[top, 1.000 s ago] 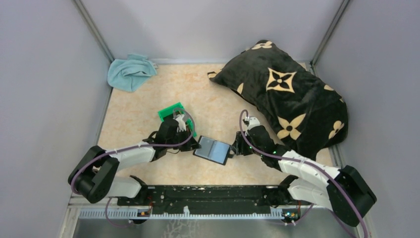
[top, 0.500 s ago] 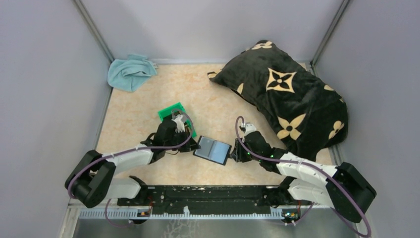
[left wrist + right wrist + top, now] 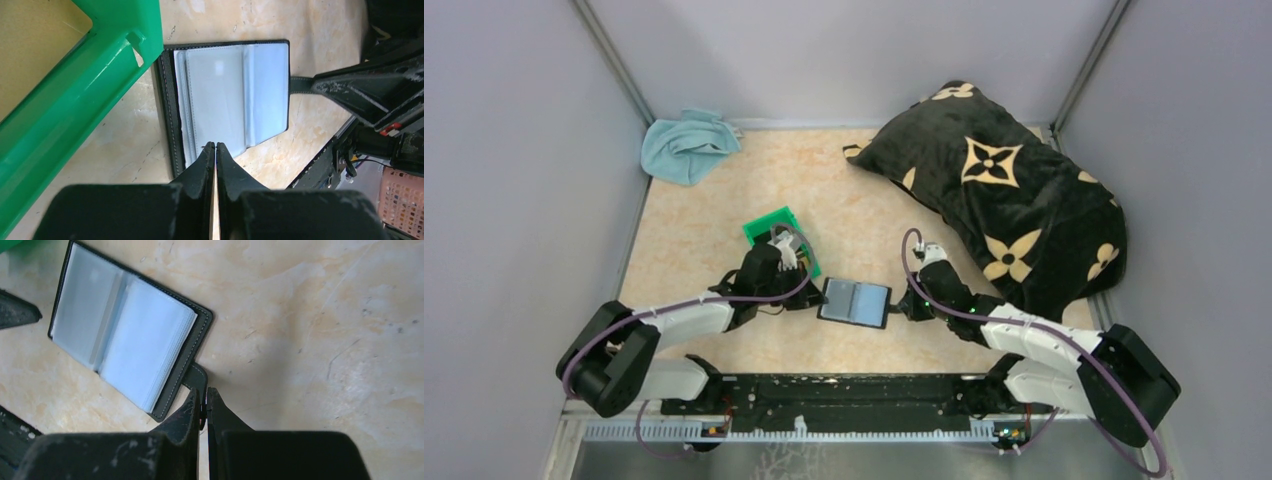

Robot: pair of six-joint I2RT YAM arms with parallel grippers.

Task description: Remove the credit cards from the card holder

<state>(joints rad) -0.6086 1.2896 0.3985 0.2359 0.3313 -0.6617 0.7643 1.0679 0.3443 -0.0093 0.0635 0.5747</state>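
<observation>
The card holder [image 3: 854, 303] lies open on the table between the two arms, its pale grey-blue sleeves [image 3: 230, 100] facing up. No credit cards can be told apart in the sleeves [image 3: 120, 335]. My left gripper [image 3: 812, 297] is shut, its tips [image 3: 215, 146] pinched at the holder's left edge over the clear sleeves. On the other side, my right gripper [image 3: 898, 308] is shut on the holder's black strap tab [image 3: 196, 377], which runs in between its fingertips [image 3: 203, 392].
A green bin [image 3: 769, 224] stands just behind the left gripper, its wall [image 3: 100, 80] close to the holder's corner. A large black pillow with tan flowers [image 3: 1004, 200] fills the back right. A light blue cloth [image 3: 686, 145] lies in the back left corner.
My right gripper has moved in toward the holder and closed from open onto its strap. The holder has turned to lie more level. The left gripper stays shut at the left edge.
</observation>
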